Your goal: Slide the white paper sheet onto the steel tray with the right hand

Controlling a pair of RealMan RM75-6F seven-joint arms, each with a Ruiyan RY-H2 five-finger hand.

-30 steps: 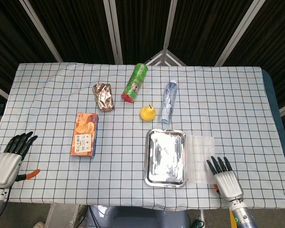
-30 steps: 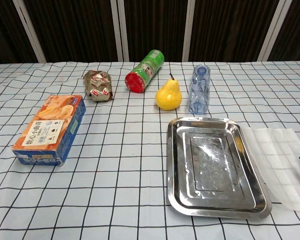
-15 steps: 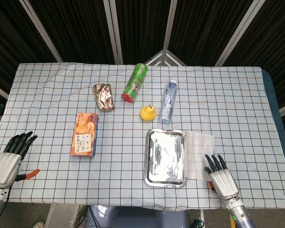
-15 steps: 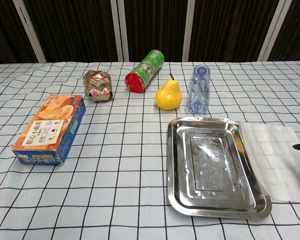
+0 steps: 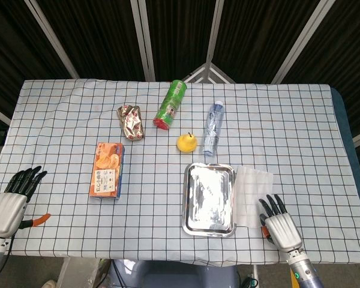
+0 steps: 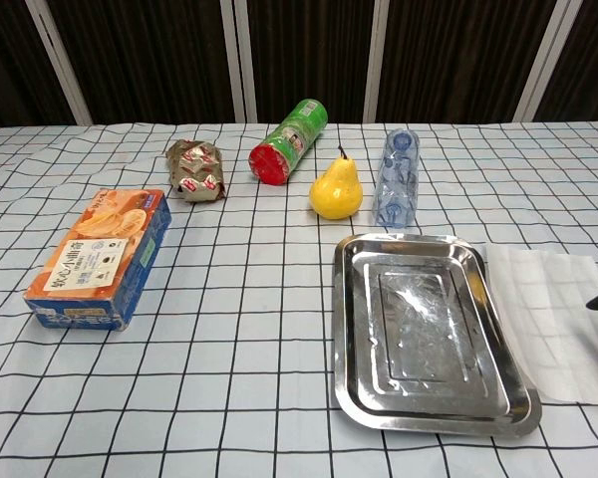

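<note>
The white paper sheet [image 5: 252,191] lies flat at lower right, just beside the steel tray [image 5: 209,198]. The right hand [image 5: 280,225] has open fingers on its near edge. Press down gently and push leftward, so the paper doesn't crumple.

Bright, even overhead light; shadows short and soft. Glare streaks on the steel tray [image 5: 209,198] floor in both views. Backdrop dark. Focus sharp throughout; worktop [image 6: 229,339] grid lines slightly bowed at the edges.
</note>
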